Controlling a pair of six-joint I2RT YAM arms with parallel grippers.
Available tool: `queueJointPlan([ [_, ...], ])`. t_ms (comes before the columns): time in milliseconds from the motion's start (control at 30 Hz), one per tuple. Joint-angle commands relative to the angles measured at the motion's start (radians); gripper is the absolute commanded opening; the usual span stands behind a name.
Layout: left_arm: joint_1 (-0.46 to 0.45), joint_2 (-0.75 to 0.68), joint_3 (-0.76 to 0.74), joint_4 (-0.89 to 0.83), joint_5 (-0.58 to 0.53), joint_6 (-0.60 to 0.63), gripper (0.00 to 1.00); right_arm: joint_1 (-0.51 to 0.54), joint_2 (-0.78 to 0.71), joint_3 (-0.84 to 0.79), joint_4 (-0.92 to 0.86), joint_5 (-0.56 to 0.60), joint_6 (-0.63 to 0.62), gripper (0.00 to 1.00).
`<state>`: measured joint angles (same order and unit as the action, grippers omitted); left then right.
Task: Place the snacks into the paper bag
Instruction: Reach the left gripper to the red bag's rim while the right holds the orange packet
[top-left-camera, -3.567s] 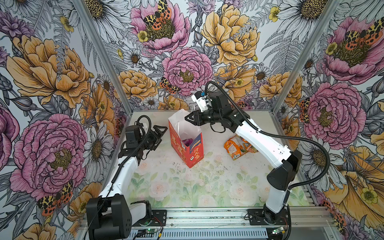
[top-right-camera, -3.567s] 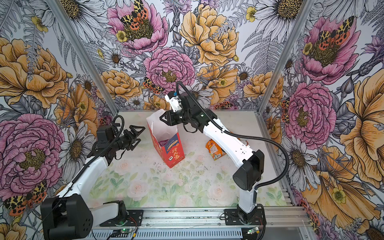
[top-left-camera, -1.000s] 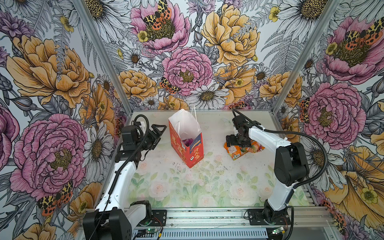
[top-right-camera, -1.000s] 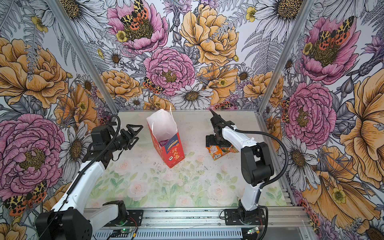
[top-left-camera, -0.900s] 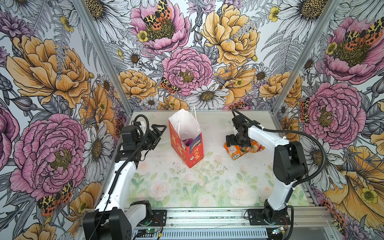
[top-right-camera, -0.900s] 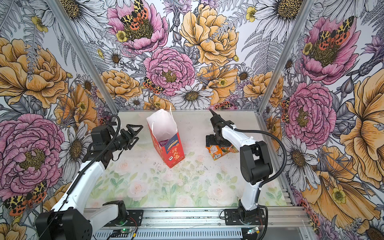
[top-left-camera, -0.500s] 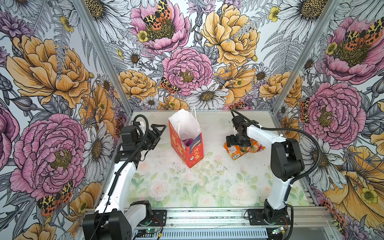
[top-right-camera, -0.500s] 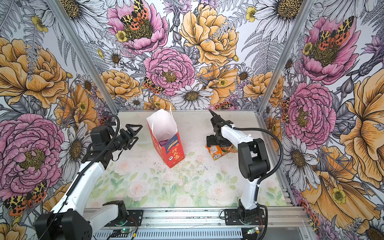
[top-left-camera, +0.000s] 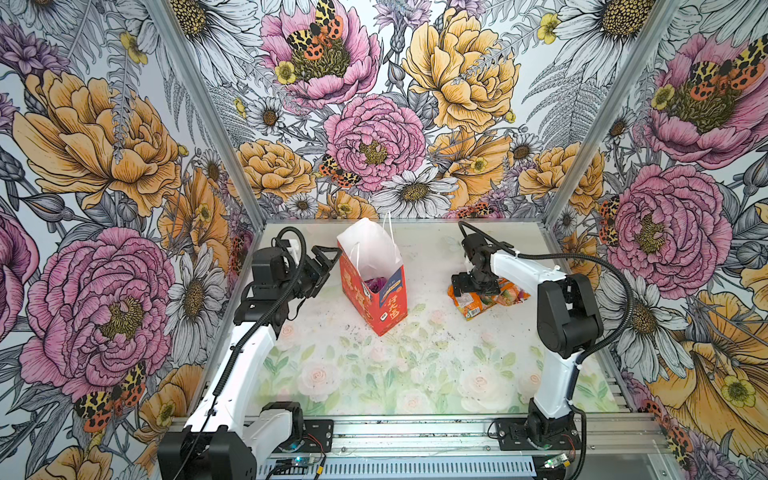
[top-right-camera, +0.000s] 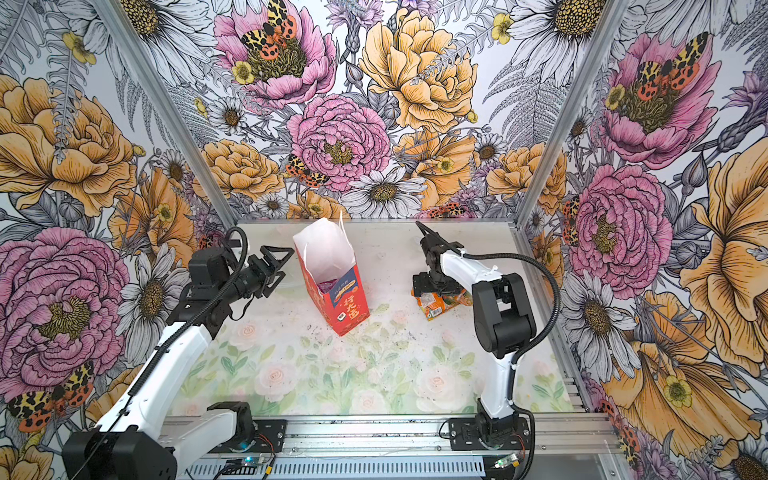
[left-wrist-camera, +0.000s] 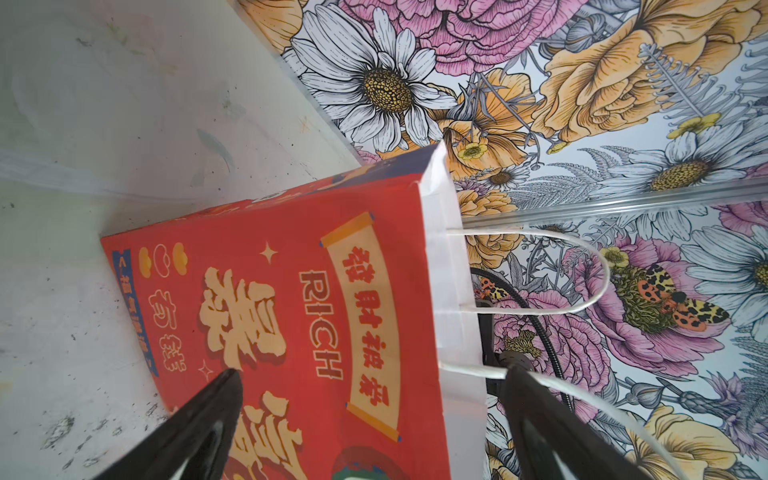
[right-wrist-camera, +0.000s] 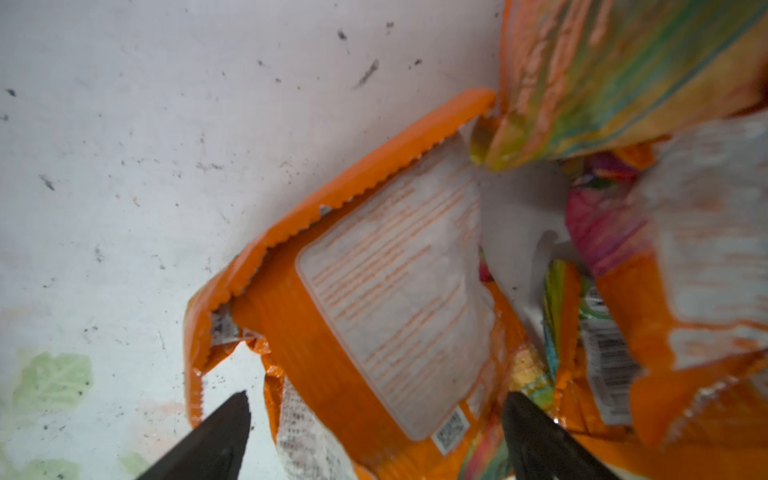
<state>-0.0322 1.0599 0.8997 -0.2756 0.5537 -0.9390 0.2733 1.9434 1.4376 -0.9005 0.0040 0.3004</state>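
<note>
One orange packet (right-wrist-camera: 374, 299) is straddled by the released right end effector (right-wrist-camera: 376, 399).
Its long axis is laid slantwise to the jaws; the red paper bag (top-left-camera: 361, 297) is seen at 9 o'clock.

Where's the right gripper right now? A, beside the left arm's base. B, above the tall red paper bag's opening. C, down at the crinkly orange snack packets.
C: the right gripper, jaws open, sits over the crinkly orange snack packets, apart from the tall red paper bag.
</note>
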Motion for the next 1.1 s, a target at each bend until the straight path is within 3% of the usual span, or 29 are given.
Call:
queueJointPlan([
  [0, -0.022, -0.001, 0.056, -0.028, -0.082, -0.025, 0.99, -0.008, 0.006, 0.019, 0.011, -0.004, -0.013, 0.96],
  [567, -0.140, 0.053, 0.138, -0.108, -0.271, -0.115, 0.99, -0.008, -0.015, -0.007, 0.020, 0.005, -0.021, 0.96],
  [700, -0.209, 0.000, 0.152, -0.160, -0.451, -0.113, 0.99, -0.008, -0.018, -0.009, 0.022, 0.004, -0.021, 0.96],
  [900, -0.373, -0.141, 0.175, -0.212, -0.835, -0.097, 0.99, -0.012, -0.018, -0.014, 0.021, 0.002, -0.024, 0.96],
  [1067, -0.530, -0.122, 0.264, -0.297, -1.005, -0.022, 0.99, -0.014, -0.018, -0.009, 0.021, -0.002, -0.021, 0.96],
])
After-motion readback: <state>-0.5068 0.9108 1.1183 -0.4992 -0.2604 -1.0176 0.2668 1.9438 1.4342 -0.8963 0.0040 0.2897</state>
